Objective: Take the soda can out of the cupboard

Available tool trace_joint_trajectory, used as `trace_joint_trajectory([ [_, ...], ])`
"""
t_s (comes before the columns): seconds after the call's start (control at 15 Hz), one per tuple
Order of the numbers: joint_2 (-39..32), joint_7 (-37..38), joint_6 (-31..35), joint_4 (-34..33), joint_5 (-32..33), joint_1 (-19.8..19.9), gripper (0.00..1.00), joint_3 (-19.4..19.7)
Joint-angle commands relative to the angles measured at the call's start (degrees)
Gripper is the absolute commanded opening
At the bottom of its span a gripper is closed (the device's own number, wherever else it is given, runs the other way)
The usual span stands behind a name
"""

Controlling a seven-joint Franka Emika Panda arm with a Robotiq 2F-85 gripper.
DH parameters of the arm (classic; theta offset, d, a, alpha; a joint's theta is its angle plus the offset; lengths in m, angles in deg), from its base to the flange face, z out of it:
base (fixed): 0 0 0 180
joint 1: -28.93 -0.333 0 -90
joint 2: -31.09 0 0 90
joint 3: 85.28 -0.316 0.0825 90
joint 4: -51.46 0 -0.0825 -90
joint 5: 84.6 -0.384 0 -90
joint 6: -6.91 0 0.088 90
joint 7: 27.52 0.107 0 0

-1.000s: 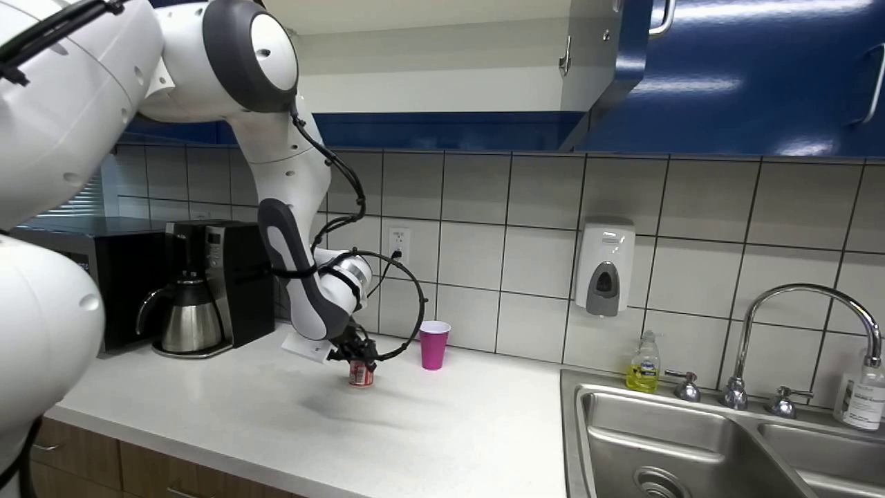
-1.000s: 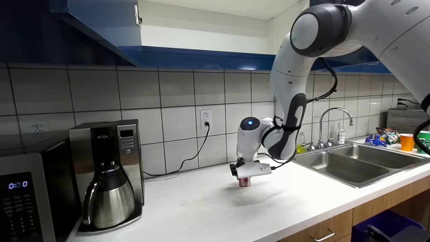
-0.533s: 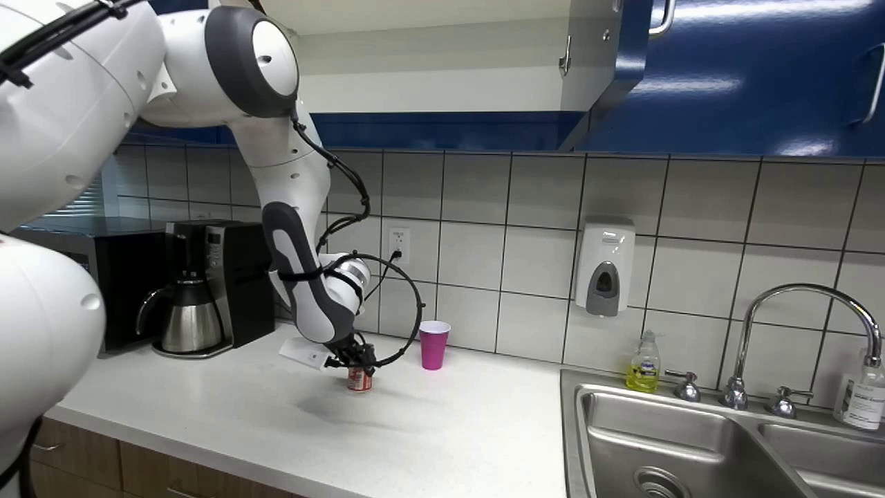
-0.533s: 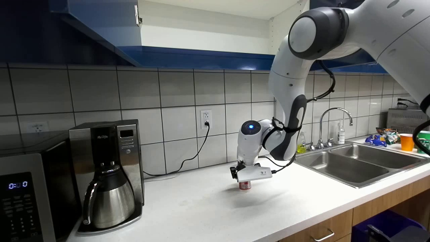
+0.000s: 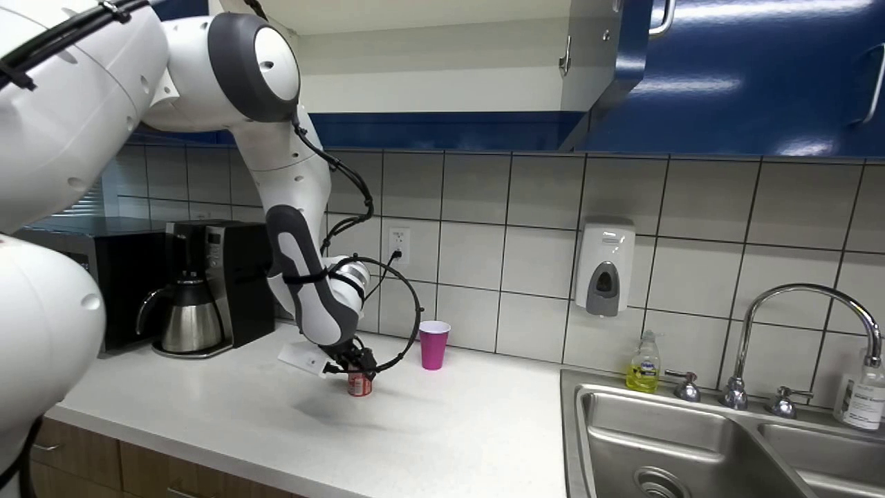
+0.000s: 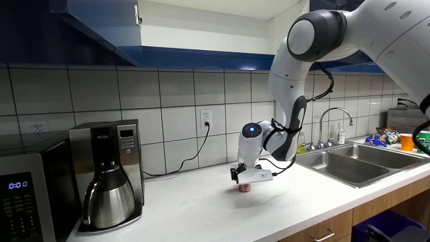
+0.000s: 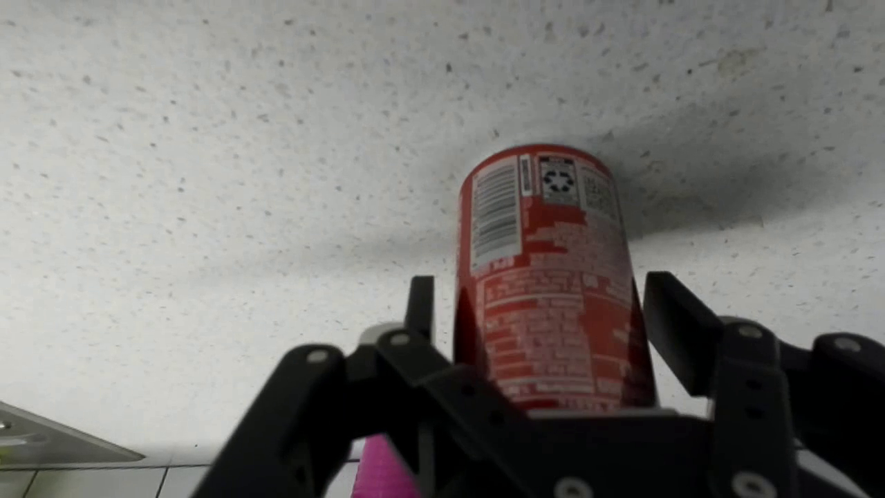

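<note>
The red soda can (image 5: 359,384) stands upright on the white counter, below the cupboard (image 5: 442,130). It also shows low under the wrist in an exterior view (image 6: 245,188). In the wrist view the can (image 7: 553,277) is between the fingers of my gripper (image 7: 541,280). The left finger is apart from the can with counter showing in the gap. The right finger is very close to it; I cannot tell whether it touches. The can's top is hidden by the gripper body. The cupboard's blue door (image 5: 601,62) is open and its pale interior (image 6: 201,37) shows.
A pink cup (image 5: 434,344) stands behind the can near the tiled wall. A coffee maker (image 6: 111,174) and microwave (image 6: 27,188) stand at one end of the counter. The sink (image 5: 657,429) with faucet (image 5: 795,294) lies at the other.
Over the last second the gripper and the can have moved slightly down together toward the counter. The earlier views do not show the fingers clearly. The cup and cupboard have not moved.
</note>
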Motion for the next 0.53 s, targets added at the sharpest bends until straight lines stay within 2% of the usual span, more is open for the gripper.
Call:
trace_joint_trajectory([
  [0.0,2.01,1.72,-0.50,1.17,1.66,-0.43,1.00,0.24],
  [0.33,9.28,-3.90,-0.54,8.41,-3.00,-0.40,1.00,1.14],
  [0.47,13.60,-8.58,-0.33,13.07,-6.91,-0.09,1.00,1.43],
])
